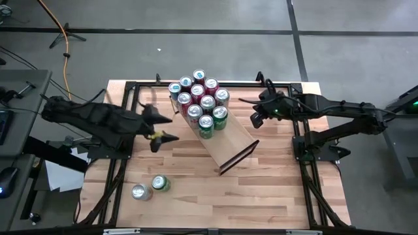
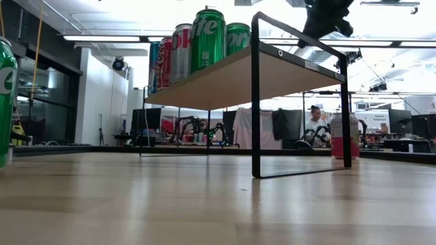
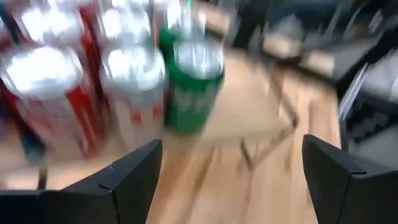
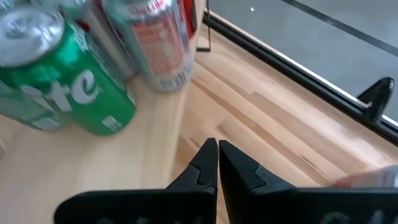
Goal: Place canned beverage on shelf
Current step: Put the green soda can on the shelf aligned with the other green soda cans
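The shelf (image 1: 228, 140), a pale-wood plank on a thin black frame, stands slantwise on the table's middle; it also shows in the low view (image 2: 231, 78). Several red, silver and green cans (image 1: 199, 101) stand upright on its far-left end. Two more cans (image 1: 150, 187) stand on the tabletop near the front left. My left gripper (image 1: 163, 127) is open and empty, just left of the shelf; its wrist view shows the cans (image 3: 130, 81) ahead. My right gripper (image 1: 257, 117) is shut and empty, right of the shelf's cans, with cans (image 4: 68, 81) in its wrist view.
A black frame (image 1: 130, 85) runs round the tabletop. The shelf's near-right half (image 1: 238, 147) is bare. Bare tabletop lies in front of the shelf (image 1: 248, 196). In the low view a green can (image 2: 5, 102) stands at the left edge, and a person sits in the room behind.
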